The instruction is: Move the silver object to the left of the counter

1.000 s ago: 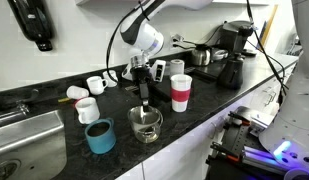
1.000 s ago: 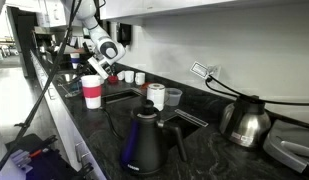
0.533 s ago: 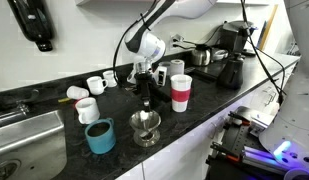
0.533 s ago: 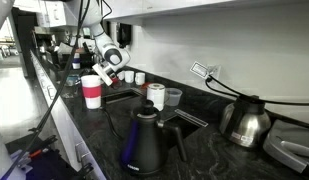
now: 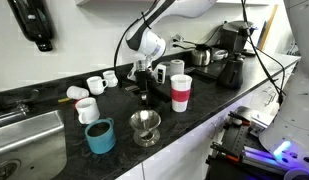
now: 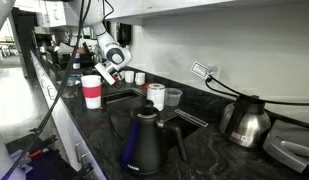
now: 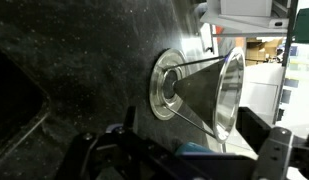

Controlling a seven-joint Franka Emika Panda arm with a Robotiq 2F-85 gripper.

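Note:
The silver object (image 5: pixel 145 126), a shiny funnel-shaped metal cup, stands upright on the black speckled counter (image 5: pixel 209 112), between a blue mug (image 5: pixel 100 136) and a red-and-white cup (image 5: pixel 181 92). My gripper (image 5: pixel 144 93) hangs low beside it, open, with nothing in it. In the wrist view the silver object (image 7: pixel 199 90) lies ahead of the gripper (image 7: pixel 184 150), whose dark fingers (image 7: pixel 94 152) stand wide to either side and clear of it. In an exterior view the gripper (image 6: pixel 104 76) shows above the red-and-white cup (image 6: pixel 91 92); the silver object is partly hidden there.
A steel sink (image 5: pixel 24 142) is set in the counter beside the blue mug. Small white cups (image 5: pixel 86 106) stand behind it. A coffee machine (image 5: pixel 232 50) fills the far end. A black kettle (image 6: pixel 144 140) and a steel kettle (image 6: pixel 244 120) stand in the foreground.
The gripper has opened, let go of the silver object and moved sideways and slightly down from it. The silver object stays on the counter where it was set.

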